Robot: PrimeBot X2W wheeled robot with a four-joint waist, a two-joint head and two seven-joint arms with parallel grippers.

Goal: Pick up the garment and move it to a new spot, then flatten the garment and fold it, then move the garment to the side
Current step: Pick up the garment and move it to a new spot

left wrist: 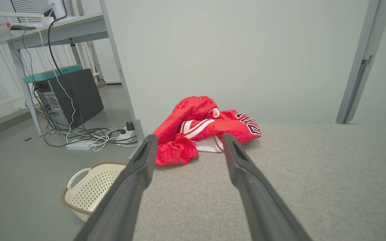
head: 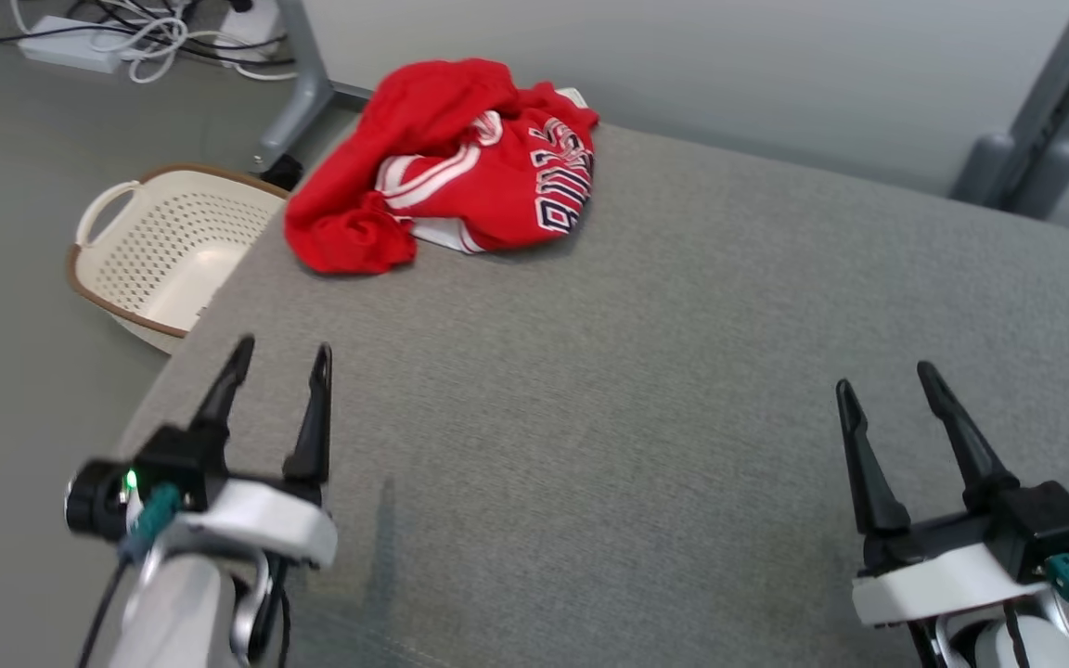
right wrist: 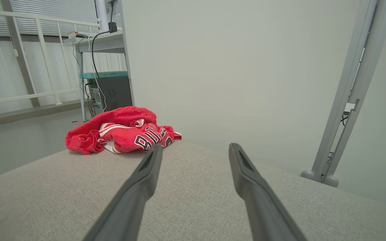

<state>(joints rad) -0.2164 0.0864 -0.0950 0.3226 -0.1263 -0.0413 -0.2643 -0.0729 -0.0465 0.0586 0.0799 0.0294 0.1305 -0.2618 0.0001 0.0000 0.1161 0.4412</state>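
Garment (head: 446, 167): red, with white stripes and dark lettering, crumpled in a heap at the far left corner of the grey fabric surface (head: 646, 371). Its back lies against the far edge. Its left fold reaches the left edge; I cannot tell whether it overhangs.

Left gripper (head: 284, 348): near the front of the left edge, fingers spread wide, holding nothing, well apart from the garment.

Right gripper (head: 884, 376): at the near right, fingers likewise wide and empty.

Open room: bare fabric runs between both grippers and the heap, and across the whole right half.

Off the left edge: a cream perforated basket (head: 159, 246) on the floor, just beside the surface. Cables (head: 149, 37) lie farther back.

Behind the far edge: a pale wall, with a grey frame leg (head: 307, 88) at the left and a grey post (head: 1049, 111) at the right.
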